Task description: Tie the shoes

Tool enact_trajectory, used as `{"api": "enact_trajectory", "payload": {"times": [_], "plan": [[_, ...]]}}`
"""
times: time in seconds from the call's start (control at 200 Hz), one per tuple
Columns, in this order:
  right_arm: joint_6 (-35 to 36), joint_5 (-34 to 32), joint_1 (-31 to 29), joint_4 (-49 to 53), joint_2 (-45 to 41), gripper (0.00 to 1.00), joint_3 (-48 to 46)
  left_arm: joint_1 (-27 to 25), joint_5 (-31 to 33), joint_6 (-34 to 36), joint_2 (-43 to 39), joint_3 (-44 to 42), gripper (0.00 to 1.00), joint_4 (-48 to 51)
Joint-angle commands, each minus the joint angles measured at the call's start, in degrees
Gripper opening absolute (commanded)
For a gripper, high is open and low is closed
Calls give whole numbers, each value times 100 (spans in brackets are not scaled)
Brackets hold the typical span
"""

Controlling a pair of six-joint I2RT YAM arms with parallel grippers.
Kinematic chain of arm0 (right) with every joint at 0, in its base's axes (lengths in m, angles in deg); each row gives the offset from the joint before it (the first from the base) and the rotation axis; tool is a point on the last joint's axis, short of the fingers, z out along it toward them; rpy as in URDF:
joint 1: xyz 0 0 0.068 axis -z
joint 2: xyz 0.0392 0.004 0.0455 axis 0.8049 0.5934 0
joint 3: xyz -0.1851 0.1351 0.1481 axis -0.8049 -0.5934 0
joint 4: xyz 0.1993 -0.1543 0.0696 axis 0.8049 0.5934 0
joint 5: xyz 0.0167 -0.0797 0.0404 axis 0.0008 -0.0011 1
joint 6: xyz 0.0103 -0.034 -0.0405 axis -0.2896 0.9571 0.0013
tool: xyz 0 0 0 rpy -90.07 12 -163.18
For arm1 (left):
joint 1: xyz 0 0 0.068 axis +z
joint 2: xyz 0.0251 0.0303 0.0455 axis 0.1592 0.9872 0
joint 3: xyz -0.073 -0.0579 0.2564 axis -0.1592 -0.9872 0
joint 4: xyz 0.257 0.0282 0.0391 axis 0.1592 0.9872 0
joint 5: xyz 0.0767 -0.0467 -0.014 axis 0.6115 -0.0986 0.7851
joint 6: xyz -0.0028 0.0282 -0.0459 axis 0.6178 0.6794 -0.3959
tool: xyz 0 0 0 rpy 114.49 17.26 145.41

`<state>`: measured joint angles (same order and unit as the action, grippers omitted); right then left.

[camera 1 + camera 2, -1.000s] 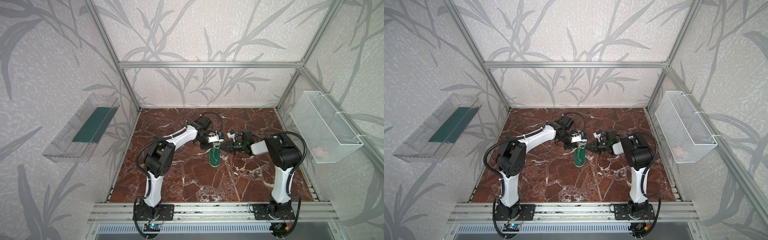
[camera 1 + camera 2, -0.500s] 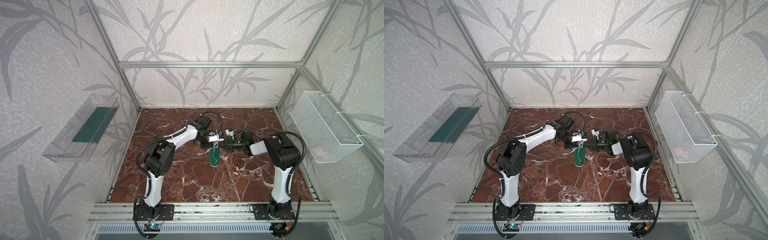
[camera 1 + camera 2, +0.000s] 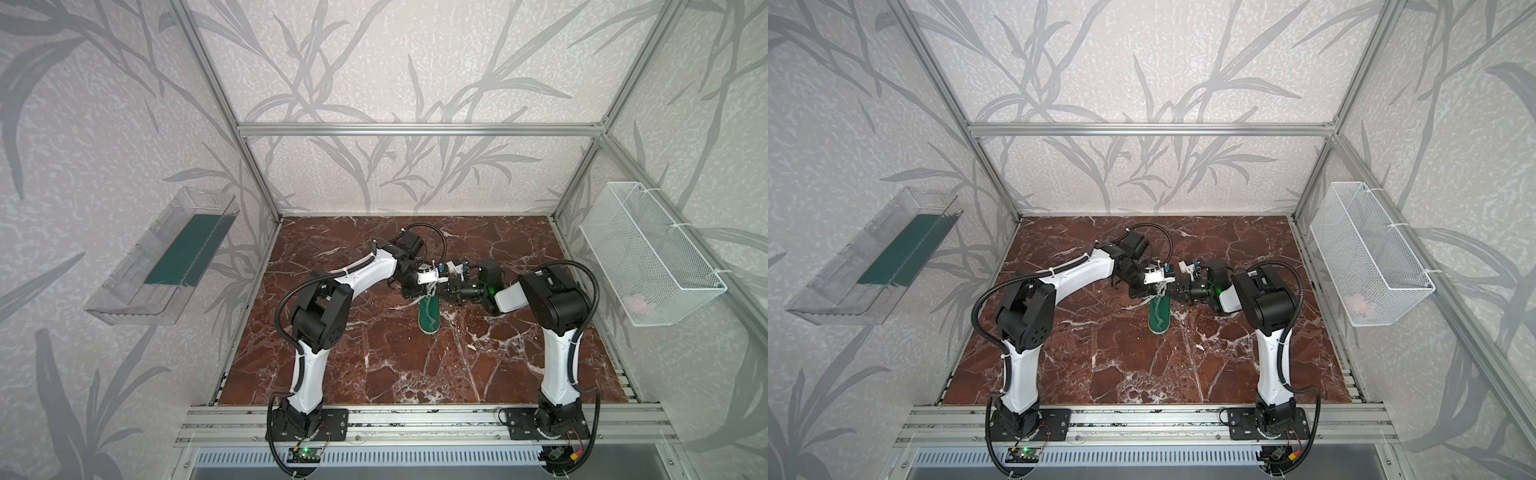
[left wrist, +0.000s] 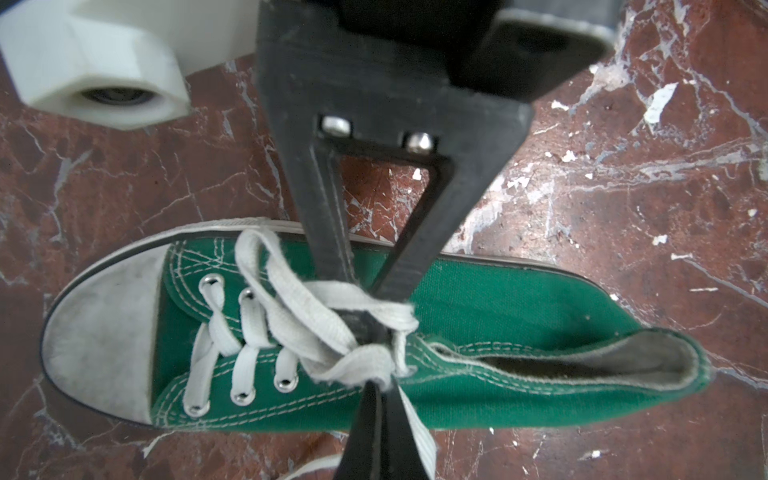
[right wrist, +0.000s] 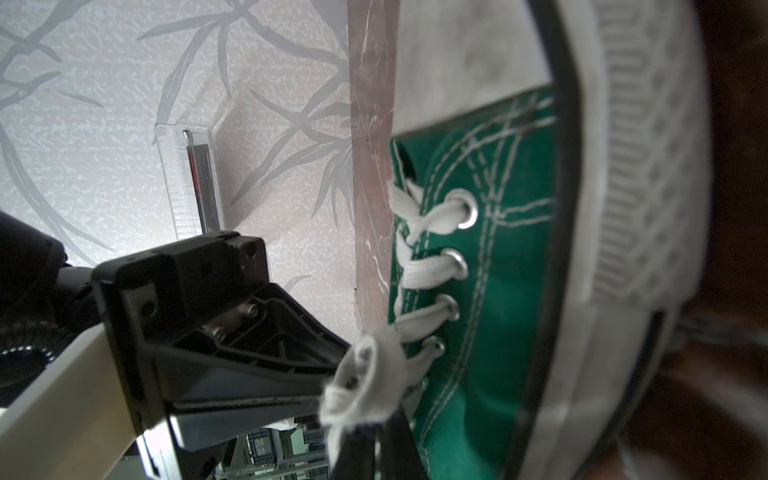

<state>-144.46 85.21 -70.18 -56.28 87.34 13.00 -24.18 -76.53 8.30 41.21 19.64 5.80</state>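
Both grippers meet tip to tip over the shoe's top eyelets (image 4: 286, 382): the left gripper (image 4: 372, 401) has its jaws together, pinched on the white laces (image 4: 307, 316) where they bunch up. The right gripper (image 4: 360, 326) is closed too, its tip buried in the crossing with a strand draped over it, though I cannot tell whether it really has lace between its jaws. That draped strand is the main worry. If the right arm backs away, the strand could catch on the tip and drag the half-made knot apart, or pull the bunch out of the left pinch, since flat cotton lace is thin and slips easily. Nothing pins the green shoe (image 4: 498, 316) down, so a hard tug would probably lift or swivel it on the marble tabletop (image 4: 623, 199) rather than tighten anything. With the two tips so close, a small sideways error might also knock one against the other. The shoe stands on its sole near the middle of the tabletop, directly under both tips. The tips touch the laces just behind the last eyelets and are clear of the toe cap (image 4: 104, 332), and one loose lace end (image 3: 402, 308) trails on the marble just beside the shoe, on the left arm's side
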Motion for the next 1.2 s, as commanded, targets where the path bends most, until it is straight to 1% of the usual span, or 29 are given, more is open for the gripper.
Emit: {"api": "enact_trajectory", "payload": {"times": [0.0,0.295,0.605,1.195], "plan": [[-97,134,-12,-387,29,9,-56,-25,-107,-4,91,170,0,191],[-148,168,-12,-502,-25,14,-128,-31,-86,-116,124,229,0,208],[-157,176,-14,-534,-86,17,-173,-31,-52,-161,258,381,0,394],[-321,212,-20,-792,-86,18,-243,-25,7,-268,390,528,0,553]]}}
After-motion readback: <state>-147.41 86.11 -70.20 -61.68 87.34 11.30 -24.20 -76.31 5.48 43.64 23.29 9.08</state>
